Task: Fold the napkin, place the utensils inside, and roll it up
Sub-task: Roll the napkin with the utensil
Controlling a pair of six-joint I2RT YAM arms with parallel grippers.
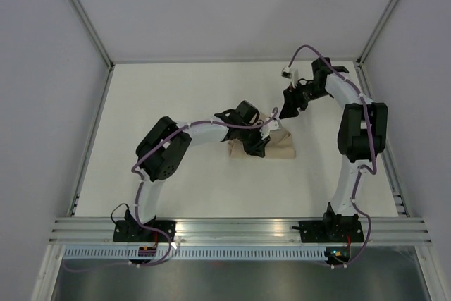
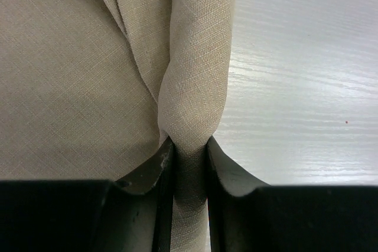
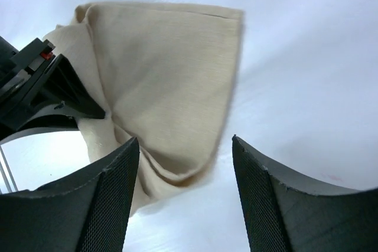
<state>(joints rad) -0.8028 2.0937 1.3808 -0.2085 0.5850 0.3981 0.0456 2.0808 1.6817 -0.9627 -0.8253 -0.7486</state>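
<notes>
On the left, our left gripper point(image 2: 189, 146) is clenched on a bunched ridge of the napkin point(image 2: 71, 87), probably to anchor the fold. The folded cloth sits mid-table beneath it. Further right, our right gripper point(image 3: 184, 141) hangs near the cloth's far edge with its jaws spread, holding nothing. We see no utensils. The table point(image 1: 176, 89) shows bare around the napkin's edges, giving both arms room.

Lab cell: white panels point(image 1: 232, 12), aluminium frame point(image 1: 239, 227)
</notes>
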